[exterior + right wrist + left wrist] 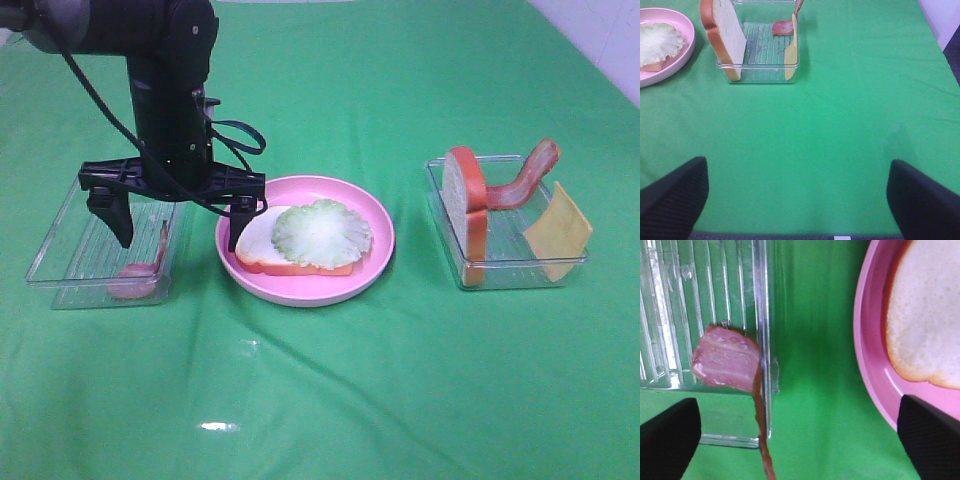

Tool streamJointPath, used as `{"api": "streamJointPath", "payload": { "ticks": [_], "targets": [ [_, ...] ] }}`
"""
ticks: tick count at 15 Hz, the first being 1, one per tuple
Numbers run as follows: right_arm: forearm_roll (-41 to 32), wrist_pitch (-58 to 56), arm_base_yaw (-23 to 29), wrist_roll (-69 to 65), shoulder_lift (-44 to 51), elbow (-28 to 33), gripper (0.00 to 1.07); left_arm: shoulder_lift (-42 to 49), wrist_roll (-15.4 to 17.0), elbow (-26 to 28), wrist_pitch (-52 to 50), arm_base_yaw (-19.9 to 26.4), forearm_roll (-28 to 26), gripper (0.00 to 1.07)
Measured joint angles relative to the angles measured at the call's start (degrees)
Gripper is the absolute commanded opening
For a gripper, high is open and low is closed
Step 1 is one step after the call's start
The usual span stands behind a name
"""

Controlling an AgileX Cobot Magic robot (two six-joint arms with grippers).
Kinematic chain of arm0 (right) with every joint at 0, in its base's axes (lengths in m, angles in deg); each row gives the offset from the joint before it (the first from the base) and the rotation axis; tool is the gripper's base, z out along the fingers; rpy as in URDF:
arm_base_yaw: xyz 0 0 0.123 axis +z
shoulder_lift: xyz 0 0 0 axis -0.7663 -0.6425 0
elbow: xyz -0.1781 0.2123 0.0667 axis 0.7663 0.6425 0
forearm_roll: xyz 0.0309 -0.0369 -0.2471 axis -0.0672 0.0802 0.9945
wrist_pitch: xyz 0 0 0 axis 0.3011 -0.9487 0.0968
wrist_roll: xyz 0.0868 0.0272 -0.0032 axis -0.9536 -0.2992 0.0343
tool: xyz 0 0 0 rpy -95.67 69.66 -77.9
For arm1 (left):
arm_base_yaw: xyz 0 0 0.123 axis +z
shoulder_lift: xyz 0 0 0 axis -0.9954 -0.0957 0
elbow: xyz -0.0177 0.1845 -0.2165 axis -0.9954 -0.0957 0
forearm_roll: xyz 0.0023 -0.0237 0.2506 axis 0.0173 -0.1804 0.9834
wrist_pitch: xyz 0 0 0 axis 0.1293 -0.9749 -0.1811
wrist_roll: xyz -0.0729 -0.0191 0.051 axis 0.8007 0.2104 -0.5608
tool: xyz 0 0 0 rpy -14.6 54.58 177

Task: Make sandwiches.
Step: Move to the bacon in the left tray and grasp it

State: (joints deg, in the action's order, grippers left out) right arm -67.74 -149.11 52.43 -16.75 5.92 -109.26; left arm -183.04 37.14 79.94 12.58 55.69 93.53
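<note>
On the pink plate lies a white bread slice with a pale green lettuce leaf on top. My left gripper hangs open, one finger over the left clear tray and the other over the plate's rim. A red-brown bacon strip leans against that tray's right wall, below and between the fingers; the left wrist view shows the bacon, the bread and the left gripper. My right gripper is open over bare cloth, holding nothing, well short of the right tray.
The right clear tray holds an upright bread slice, a bacon strip and a yellow cheese square leaning on its walls. Green cloth covers the table. A pale wall edge runs along the far right.
</note>
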Motion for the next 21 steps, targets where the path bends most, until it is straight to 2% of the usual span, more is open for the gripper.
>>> {"api": "streamJointPath", "payload": {
  "ticks": [3, 7, 8, 9, 20, 21],
  "targets": [
    [0.0, 0.0, 0.0, 0.0, 0.0, 0.0, 0.94, -0.97, -1.49, 0.0, 1.89, 0.0, 0.0, 0.97],
    [0.0, 0.0, 0.0, 0.0, 0.0, 0.0, 0.94, -0.97, -2.92, 0.0, 2.06, 0.0, 0.0, 0.87],
    [0.0, 0.0, 0.0, 0.0, 0.0, 0.0, 0.94, -0.97, -2.92, 0.0, 2.06, 0.0, 0.0, 0.81],
    [0.0, 0.0, 0.0, 0.0, 0.0, 0.0, 0.94, -0.97, -2.58, 0.0, 2.06, 0.0, 0.0, 0.69],
    [0.0, 0.0, 0.0, 0.0, 0.0, 0.0, 0.94, -0.8, 0.57, 0.0, 2.12, 0.0, 1.89, 0.62],
    [0.0, 0.0, 0.0, 0.0, 0.0, 0.0, 0.94, -0.8, 0.69, 0.0, 2.12, 0.0, 1.95, 0.58]
  ]
}}
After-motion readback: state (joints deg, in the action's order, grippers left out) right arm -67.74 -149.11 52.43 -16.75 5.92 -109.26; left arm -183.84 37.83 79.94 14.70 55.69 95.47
